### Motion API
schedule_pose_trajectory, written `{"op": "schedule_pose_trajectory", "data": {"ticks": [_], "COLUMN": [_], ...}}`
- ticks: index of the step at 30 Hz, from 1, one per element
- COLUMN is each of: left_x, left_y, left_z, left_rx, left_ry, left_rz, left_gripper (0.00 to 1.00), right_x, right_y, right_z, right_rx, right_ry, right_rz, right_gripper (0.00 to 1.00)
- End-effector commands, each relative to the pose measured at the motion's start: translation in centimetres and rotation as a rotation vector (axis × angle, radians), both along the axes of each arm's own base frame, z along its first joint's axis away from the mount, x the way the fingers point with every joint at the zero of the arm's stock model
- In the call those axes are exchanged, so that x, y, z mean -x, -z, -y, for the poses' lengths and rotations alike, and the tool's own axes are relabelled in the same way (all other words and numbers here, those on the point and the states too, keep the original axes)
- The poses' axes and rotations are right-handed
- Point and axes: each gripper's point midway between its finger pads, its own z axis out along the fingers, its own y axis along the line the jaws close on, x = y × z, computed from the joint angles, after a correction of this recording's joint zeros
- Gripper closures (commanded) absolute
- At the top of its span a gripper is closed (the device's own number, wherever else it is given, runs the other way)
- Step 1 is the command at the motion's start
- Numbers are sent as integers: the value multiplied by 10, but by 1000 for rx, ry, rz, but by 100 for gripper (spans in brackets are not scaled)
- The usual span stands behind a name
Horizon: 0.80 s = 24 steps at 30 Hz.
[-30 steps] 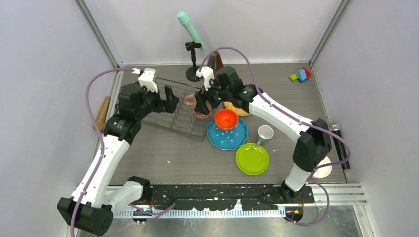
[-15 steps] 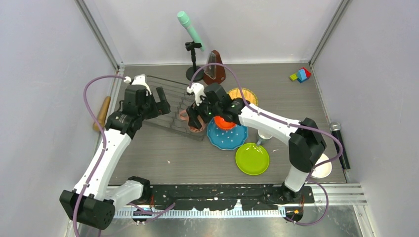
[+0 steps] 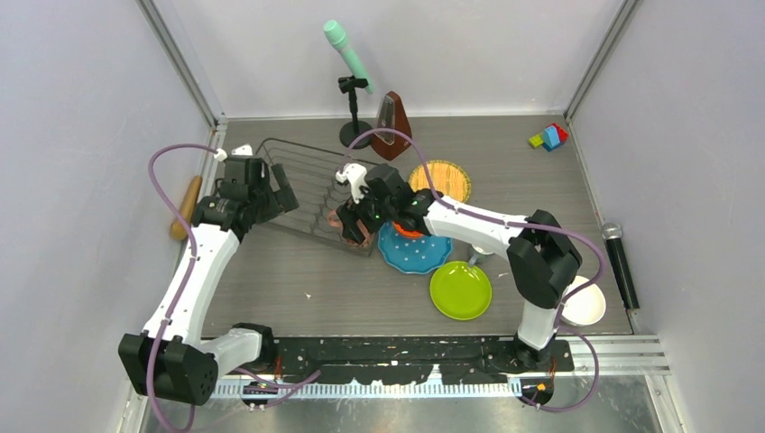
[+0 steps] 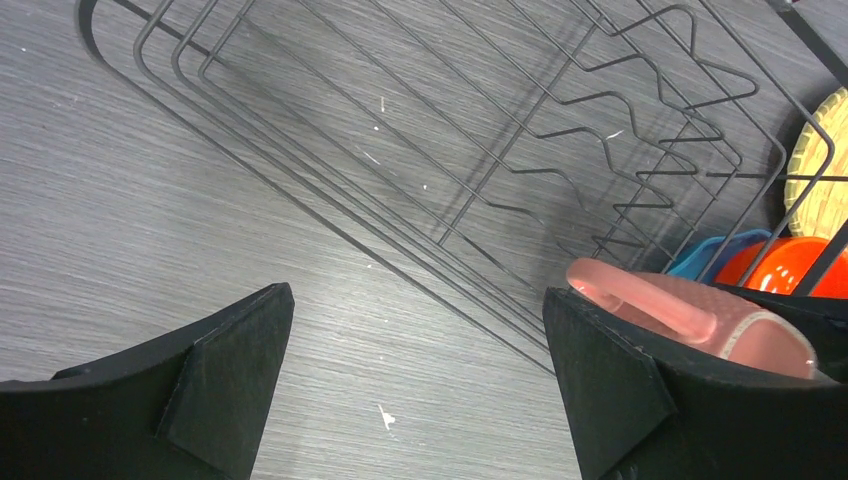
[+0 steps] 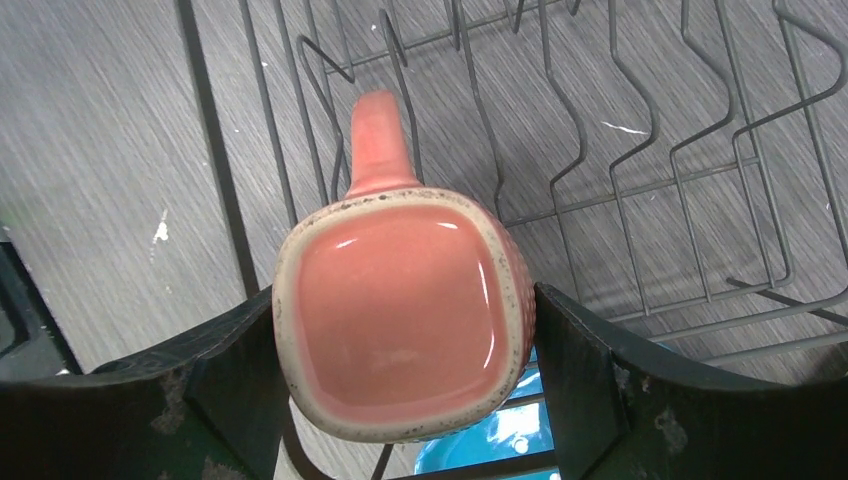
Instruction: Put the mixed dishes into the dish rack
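Grey wood-grain table supports the scene. Right gripper clamps the pinkish-tan mug between both fingers, base toward the wrist camera, at the near right corner of the dish rack. Left gripper hangs wide apart, empty, over the rack's left edge.

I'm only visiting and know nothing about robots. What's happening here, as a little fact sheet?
right pincer: shut on the pinkish-tan mug, gripping its sides
mug position: over the dish rack, at its corner nearest the blue plate; touching or not, cannot tell
left pincer: open, empty, at the rack's left edge
rack contents: no dishes seen resting inside yet
waiting outside the rack: orange bowl on the blue plate, lime-green plate, yellow plate, white bowl
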Motion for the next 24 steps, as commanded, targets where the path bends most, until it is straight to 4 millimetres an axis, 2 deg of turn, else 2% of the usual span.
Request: {"op": "schedule_pose_trajectory", "data": {"ticks": [1,8,13,14,15,16,24], "left_x": [-1,-4,-4,-5,-6,-6,-12], "left_y": [-4,20,28,29,30,33,38], "left_z": [0,9,7,7,7,7,16], "left_rx": [32,86,91,93,95,96,132], "left_ry": [-22,-18,-39,-41,-42,-46,-16], "left_rz": [23,-45,-65,-65,-64,-70,-83], "left_gripper": [0,2,4,6,7,8,11], "right_x": [-21,-26,-29,-27,-30,-27,-24], "right_y": [-14,-16,-8,-2,-12,-7,-17], "right_z": [-5,-15,-14,-12,-15,-14,-16], "right_rx": [-57,-169,-203,-202,-249,-253,-301], "right_ry": [40,12,24,24,27,24,12], "right_rz": [135,254,294,290,323,320,332], "right_gripper": [100,100,100,100,100,100,100]}}
